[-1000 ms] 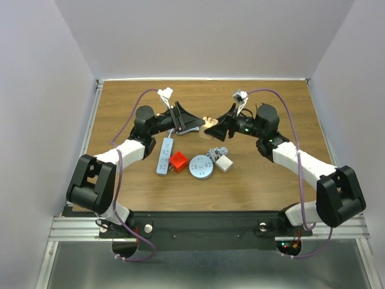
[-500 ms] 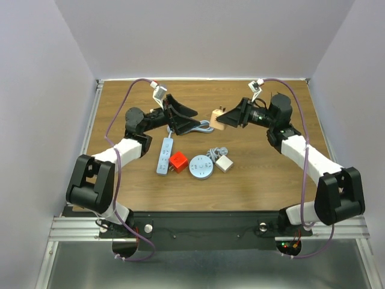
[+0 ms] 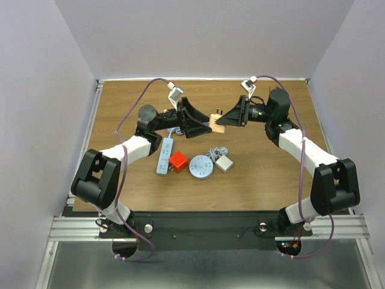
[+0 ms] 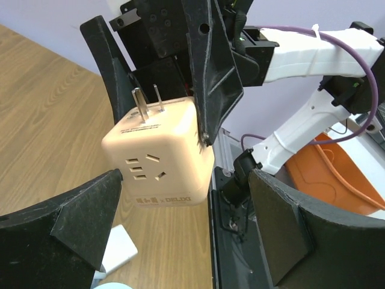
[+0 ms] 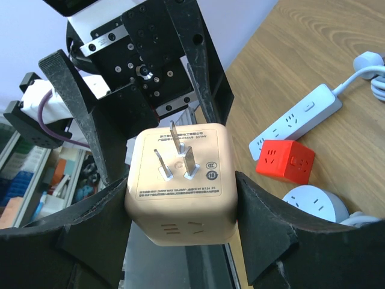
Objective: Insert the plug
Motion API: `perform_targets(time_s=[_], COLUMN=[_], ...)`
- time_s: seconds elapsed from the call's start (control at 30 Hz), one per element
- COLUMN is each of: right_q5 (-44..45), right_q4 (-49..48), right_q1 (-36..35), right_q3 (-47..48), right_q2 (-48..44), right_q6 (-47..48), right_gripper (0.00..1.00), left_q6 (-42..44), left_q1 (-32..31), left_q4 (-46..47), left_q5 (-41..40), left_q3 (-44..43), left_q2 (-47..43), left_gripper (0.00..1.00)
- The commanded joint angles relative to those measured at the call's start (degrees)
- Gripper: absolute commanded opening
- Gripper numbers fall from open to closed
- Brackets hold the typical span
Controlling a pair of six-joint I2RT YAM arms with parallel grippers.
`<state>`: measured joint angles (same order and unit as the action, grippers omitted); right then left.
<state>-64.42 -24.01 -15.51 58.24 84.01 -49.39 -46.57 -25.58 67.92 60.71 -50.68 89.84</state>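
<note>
Wooden table [image 3: 120,108] boxed by pale walls on the left, right and far sides, both arms reaching in from the near edge. Held off the wood at the far middle, between the two arms: beige cube plug [image 5: 180,180]. Clenched on its two opposite sides by the right gripper [image 3: 227,117], black fingers [image 5: 271,235] flat against the beige faces. Three metal prongs turned back toward the right wrist camera; socket holes on the face toward the left arm. Printed label around the prongs, too small to read.

Left gripper [image 3: 201,123] released, fingers [image 4: 78,217] spread wide to either side of the plug, close to it and seemingly not touching.

Nearer on the table, in a loose row: white power strip [image 3: 165,155] lying lengthwise at the left, red cube [image 3: 177,161] just beside its near end, round grey socket disc [image 3: 200,167] right of that, then small white cube [image 3: 224,164] with a coiled grey cord. Purple cables looping from both wrists back along the arms.
</note>
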Motion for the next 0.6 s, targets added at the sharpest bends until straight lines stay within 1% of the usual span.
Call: perform_targets(time_s=[0.0, 0.1, 0.37, 0.47, 0.53, 0.57], right_q5=[-3.3, -4.4, -6.1, -6.0, -5.8, -5.7], right_q4=[-4.7, -6.0, -7.2, -7.2, -7.2, -7.1], right_q1=[-0.3, -0.2, -0.3, -0.2, -0.2, -0.2], right_q3=[1.3, 0.9, 0.6, 0.3, 0.0, 0.1], right_q2=[-1.1, -1.1, -2.1, -2.4, -2.2, -1.7], right_q6=[-2.2, -3.1, -3.9, -3.7, -3.4, -2.9], right_gripper=[0.0, 0.01, 0.0, 0.0, 0.0, 0.01], left_q6=[1.6, 5.0, 6.3, 6.4, 6.2, 5.9], left_q1=[-2.5, -3.4, -3.7, -3.7, -3.8, -3.9], left_q4=[-1.1, -7.5, -10.8, -11.6, -11.6, -11.6], left_q5=[-0.1, -1.3, -3.1, -3.2, -3.1, -2.5], left_q3=[-4.1, -5.3, -7.9, -7.9, -8.2, -8.5], left_q2=[0.2, 0.7, 2.9, 3.2, 3.1, 3.3], left_gripper=[0.98, 0.98, 0.98, 0.96, 0.85, 0.78])
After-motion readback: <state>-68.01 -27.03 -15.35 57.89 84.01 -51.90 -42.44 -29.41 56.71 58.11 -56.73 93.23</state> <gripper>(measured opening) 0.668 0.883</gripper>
